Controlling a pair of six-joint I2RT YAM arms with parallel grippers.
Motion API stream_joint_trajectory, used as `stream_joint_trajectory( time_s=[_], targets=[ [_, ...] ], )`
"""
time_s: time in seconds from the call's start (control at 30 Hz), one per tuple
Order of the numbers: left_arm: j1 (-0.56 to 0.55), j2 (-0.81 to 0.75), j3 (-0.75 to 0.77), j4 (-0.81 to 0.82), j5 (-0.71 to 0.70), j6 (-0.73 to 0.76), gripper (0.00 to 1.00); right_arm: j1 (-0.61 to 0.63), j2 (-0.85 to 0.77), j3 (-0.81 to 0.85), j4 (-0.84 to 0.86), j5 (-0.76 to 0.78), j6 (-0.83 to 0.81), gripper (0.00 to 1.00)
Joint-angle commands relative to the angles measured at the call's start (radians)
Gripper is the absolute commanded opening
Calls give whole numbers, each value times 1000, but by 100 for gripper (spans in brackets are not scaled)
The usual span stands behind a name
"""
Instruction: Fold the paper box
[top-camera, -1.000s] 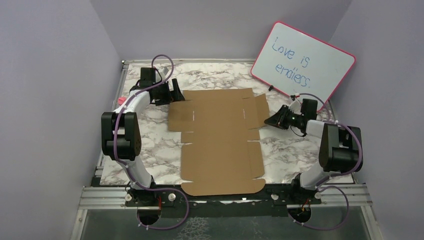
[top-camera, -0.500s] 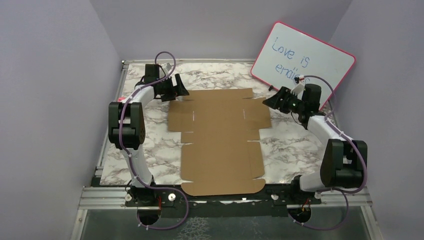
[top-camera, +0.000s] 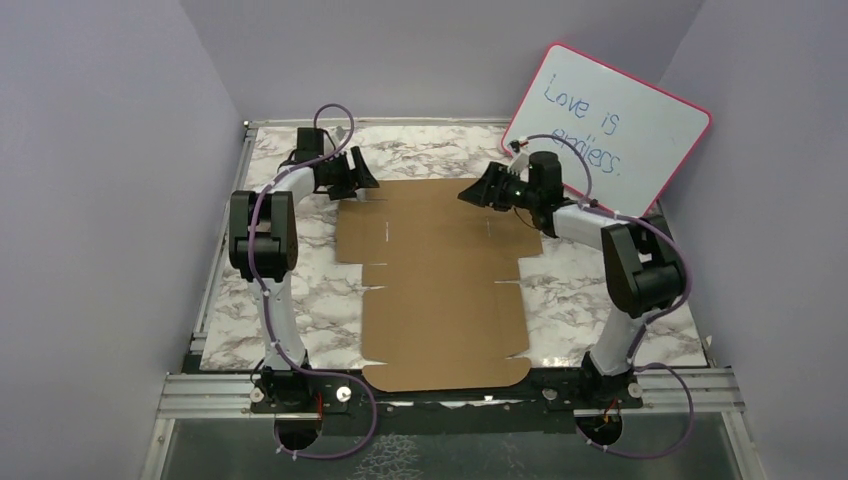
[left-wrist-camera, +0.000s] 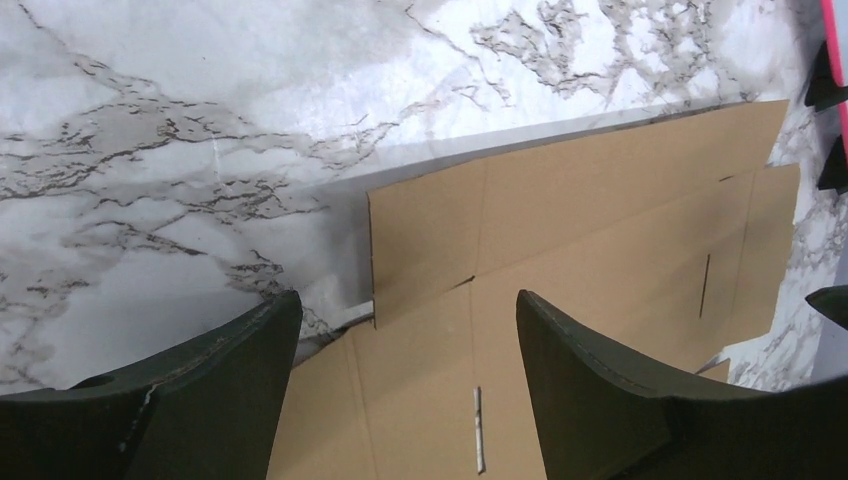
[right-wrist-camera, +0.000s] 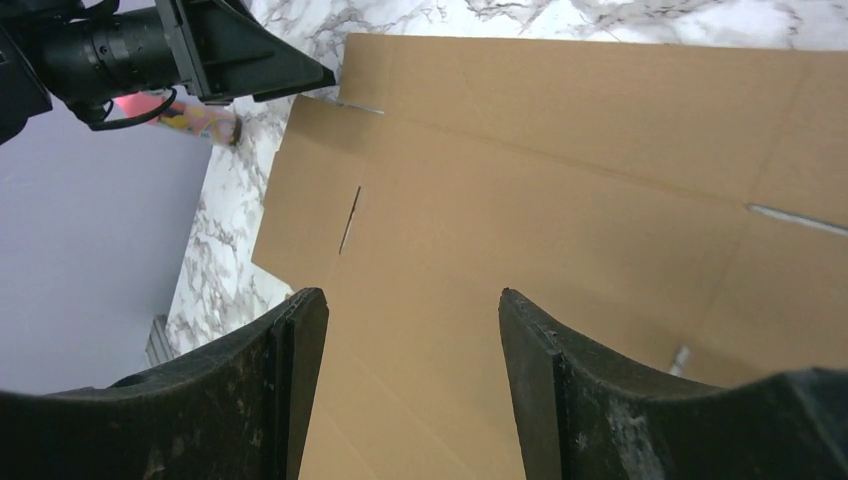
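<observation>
The paper box (top-camera: 440, 285) lies flat and unfolded on the marble table, a brown die-cut sheet with flaps and slits. My left gripper (top-camera: 364, 181) hovers at the sheet's far left corner, open. In the left wrist view its jaws (left-wrist-camera: 408, 298) straddle a corner flap (left-wrist-camera: 425, 235) with nothing between them. Open too, my right gripper (top-camera: 474, 192) hangs over the far right part of the sheet. The right wrist view shows bare cardboard (right-wrist-camera: 560, 180) under its jaws (right-wrist-camera: 410, 293), and neither finger touches it.
A pink-framed whiteboard (top-camera: 608, 128) with blue writing leans against the back right wall. A pink object (right-wrist-camera: 200, 118) lies on the marble near the left arm. Side walls close in the table on the left and right. A metal rail (top-camera: 450, 392) runs along the near edge.
My right arm has swung from the sheet's right flap up and left to its far right part, and its jaws have opened. My left gripper has shifted slightly right, towards the far left corner.
</observation>
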Motion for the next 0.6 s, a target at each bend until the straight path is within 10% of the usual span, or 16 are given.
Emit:
stream_joint_trajectory(
  time_s=[0.0, 0.23, 0.57],
  targets=[
    [-1, 64, 46, 36, 37, -20, 78, 43, 119, 84, 112, 34, 39, 69],
    [-1, 122, 75, 54, 88, -25, 67, 81, 272, 149, 123, 43, 66, 69],
    [-24, 93, 39, 81, 85, -20, 18, 112, 334, 137, 92, 94, 34, 69]
  ],
)
